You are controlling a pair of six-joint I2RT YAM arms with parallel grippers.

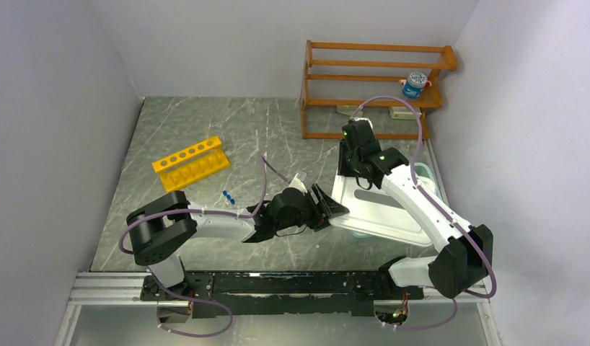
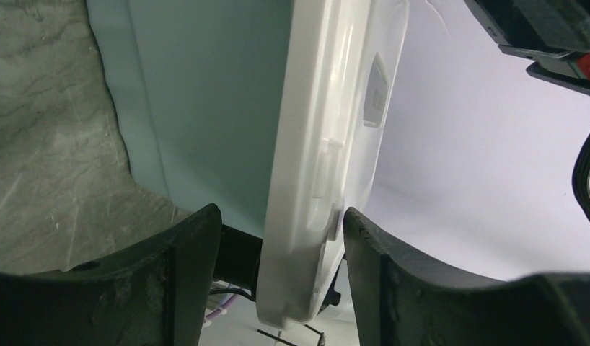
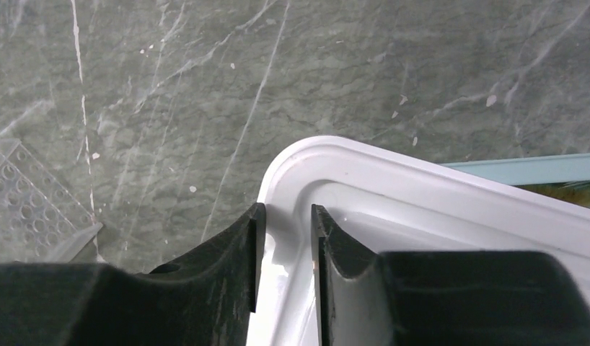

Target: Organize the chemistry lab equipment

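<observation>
A white lid lies tilted over the pale teal tub at centre right. My right gripper is closing on the lid's far left corner; in the right wrist view its fingers straddle the raised rim of the lid, with the tub's edge behind. My left gripper is open at the lid's near left edge. In the left wrist view its jaws straddle the lid's edge with a gap on the left side, the tub's wall beside it.
A yellow holed rack lies at the left, with tiny blue-capped tubes on the table near it. A clear tray sits left of the lid. An orange wooden shelf stands at the back right, a blue-and-white item on it.
</observation>
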